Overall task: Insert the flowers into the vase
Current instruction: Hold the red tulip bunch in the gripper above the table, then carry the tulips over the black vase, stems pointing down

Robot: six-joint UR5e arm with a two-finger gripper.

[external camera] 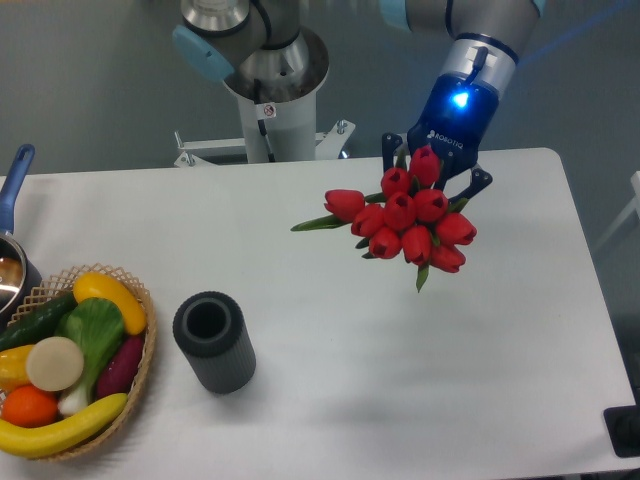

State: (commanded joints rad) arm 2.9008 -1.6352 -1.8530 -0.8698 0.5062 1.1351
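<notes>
**A:** Quick one, where are the flowers (408, 222)?

**B:** Up off the table (420, 380), right of centre, bunch of red closed tulips hanging in front of my gripper (437, 172). The fingers sit either side of the bunch near its base and look pinched on the stems (the heads hide the contact itself, so that's my read).

**A:** How do they handle?

**B:** Light, I'd judge, and soft. Smooth rounded heads, thin floppy leaves sticking out left and down. The stems are the stiff part, so that's where I'd hold; squeezing the heads would crush or splay them.

**A:** And the vase (213, 340)?

**B:** Well apart, lower left. Short dark grey cylinder, finely ribbed, upright, round mouth open to the top. Looks matte, probably grippy, but could tip if nudged.

**A:** Anything else?

**B:** Woven basket (138, 352) of fruit and vegetables just left of the vase. Pan (12, 235) at the far left edge.
</notes>
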